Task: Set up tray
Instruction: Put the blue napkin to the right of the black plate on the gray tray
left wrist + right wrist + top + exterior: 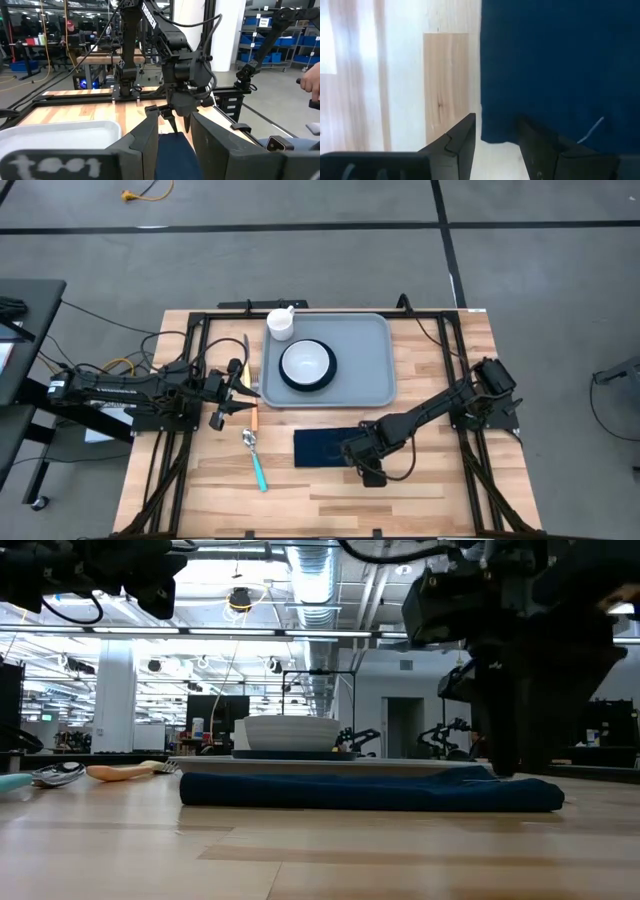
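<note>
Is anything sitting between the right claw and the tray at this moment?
Only the navy napkin. The right claw is at the napkin's near right corner, and the folded cloth lies on the table between it and the tray. Beyond the napkin, bare wood runs up to the tray's near rim.

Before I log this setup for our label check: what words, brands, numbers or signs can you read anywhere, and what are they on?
None can be read for certain.
Left gripper: pale marks on its own body, blurred, not readable.
Right gripper: faint pale marks on its body, blurred.
Blue bins in the room: small labels, too small to read.
Tray, bowl, cup, napkin, spoon: no text visible.
</note>
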{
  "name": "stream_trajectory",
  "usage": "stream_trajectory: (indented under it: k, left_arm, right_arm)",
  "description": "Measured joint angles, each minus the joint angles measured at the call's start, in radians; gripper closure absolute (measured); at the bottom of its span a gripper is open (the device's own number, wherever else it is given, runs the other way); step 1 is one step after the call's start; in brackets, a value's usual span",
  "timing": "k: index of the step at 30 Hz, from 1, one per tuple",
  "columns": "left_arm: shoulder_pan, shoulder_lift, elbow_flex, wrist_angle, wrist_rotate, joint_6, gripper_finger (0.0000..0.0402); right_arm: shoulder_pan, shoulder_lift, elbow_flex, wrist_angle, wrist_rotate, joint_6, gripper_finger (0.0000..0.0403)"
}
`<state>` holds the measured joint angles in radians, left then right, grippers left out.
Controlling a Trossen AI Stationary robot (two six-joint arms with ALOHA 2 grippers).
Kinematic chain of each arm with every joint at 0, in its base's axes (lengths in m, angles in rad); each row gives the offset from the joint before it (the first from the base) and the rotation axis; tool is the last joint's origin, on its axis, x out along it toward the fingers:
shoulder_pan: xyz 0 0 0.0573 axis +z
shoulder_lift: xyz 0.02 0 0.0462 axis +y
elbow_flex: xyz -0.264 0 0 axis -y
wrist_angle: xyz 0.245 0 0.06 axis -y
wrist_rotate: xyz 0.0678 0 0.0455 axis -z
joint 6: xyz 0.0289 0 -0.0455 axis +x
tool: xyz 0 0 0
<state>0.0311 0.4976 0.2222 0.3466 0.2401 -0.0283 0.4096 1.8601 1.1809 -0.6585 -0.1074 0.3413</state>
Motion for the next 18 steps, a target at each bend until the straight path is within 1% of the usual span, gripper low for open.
stream_trajectory:
  k: [4, 11, 15, 18]
  left_arm:
    - [0.000, 0.000, 0.000, 0.000, 0.000, -0.010, 0.0297]
    - [0.000, 0.000, 0.000, 0.000, 0.000, -0.011, 0.0297]
    - [0.000, 0.000, 0.000, 0.000, 0.000, -0.010, 0.0297]
    - [0.000, 0.000, 0.000, 0.000, 0.000, -0.011, 0.0297]
  right_arm:
    - [0.001, 0.030, 0.000, 0.022, -0.005, 0.000, 0.0269]
    - [-0.014, 0.088, 0.005, 0.085, -0.060, -0.034, 0.0271]
    - [-0.032, 0.098, 0.004, 0.102, -0.089, -0.051, 0.0272]
    - [-0.041, 0.102, 0.004, 0.095, -0.108, -0.051, 0.0289]
